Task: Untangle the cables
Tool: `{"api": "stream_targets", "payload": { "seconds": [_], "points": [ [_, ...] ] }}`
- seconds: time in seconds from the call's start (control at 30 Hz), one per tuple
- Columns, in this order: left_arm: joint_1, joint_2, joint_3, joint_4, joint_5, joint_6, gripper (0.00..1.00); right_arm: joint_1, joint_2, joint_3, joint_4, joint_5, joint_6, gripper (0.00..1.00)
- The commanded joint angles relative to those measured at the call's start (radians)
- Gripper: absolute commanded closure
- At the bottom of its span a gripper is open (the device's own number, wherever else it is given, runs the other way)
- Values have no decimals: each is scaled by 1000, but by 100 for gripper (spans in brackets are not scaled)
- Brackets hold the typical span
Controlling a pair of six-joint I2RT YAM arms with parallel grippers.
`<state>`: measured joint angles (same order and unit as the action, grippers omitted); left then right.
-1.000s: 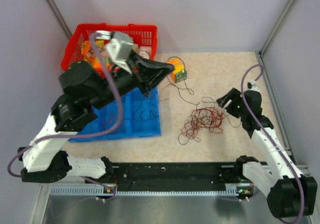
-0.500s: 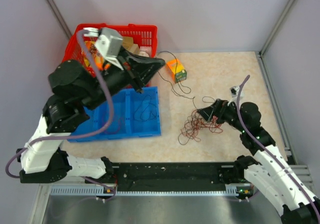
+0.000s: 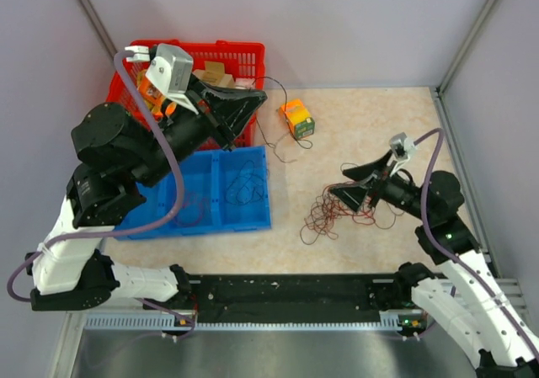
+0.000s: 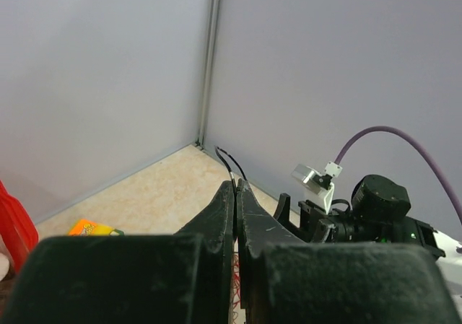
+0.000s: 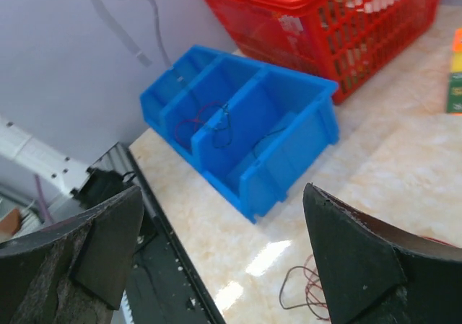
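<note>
The cables point(image 3: 341, 205), a loose tangle of thin red and dark wires, lay on the table point(image 3: 370, 125) right of the blue bin point(image 3: 210, 201). A few strands lay in the blue bin's compartments, and one dark strand ran up from beside the small orange box point(image 3: 297, 118) to the raised left gripper point(image 3: 253, 102).

The right gripper point(image 3: 354, 182) hung low over the right edge of the tangle with its jaws spread wide, one finger on either side of the nearest loops; nothing was caught between them, and its wrist view showed only a few red loops at the bottom edge.

The left gripper was pressed shut above the red basket point(image 3: 244, 54), pinching that dark strand, which the left wrist view showed curling from the closed fingertips point(image 4: 229, 194).
</note>
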<state>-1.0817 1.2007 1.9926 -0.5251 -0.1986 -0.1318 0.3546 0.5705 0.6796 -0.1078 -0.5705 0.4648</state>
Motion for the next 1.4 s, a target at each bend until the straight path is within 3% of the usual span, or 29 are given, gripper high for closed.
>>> {"api": "stream_targets", "payload": {
  "seconds": [0.0,0.17,0.33,0.43,0.47,0.53,0.57,0.8,1.0,1.13,1.23,1.37],
  "points": [
    [-1,-12,0,36,-6,6,100,99,93,-12,236,-132,11,9],
    [0,-13,-15,31,-5,-6,100,315,279,78,364,59,-20,9],
    [0,-35,-49,43,-39,1,100,449,501,123,503,270,1,10],
    [0,-58,-84,37,-80,15,100,498,621,184,530,342,11,17],
    [0,-65,-98,37,-90,18,100,504,646,211,499,375,9,31],
    [-1,-85,-123,37,-116,34,100,511,660,264,435,400,17,87],
    [0,-96,-138,37,-137,44,100,514,657,276,419,415,32,100],
    [0,-171,-359,57,-401,95,100,524,647,305,517,425,254,100],
    [20,-228,-537,123,-509,83,100,566,851,438,612,452,339,100],
    [115,-256,-613,79,-347,-107,100,610,1011,514,644,530,330,100],
    [261,-245,-659,-4,-176,-241,100,642,1097,514,718,601,269,100],
    [361,-295,-803,13,-108,-269,100,665,1195,482,870,621,247,100]
  ]
}}
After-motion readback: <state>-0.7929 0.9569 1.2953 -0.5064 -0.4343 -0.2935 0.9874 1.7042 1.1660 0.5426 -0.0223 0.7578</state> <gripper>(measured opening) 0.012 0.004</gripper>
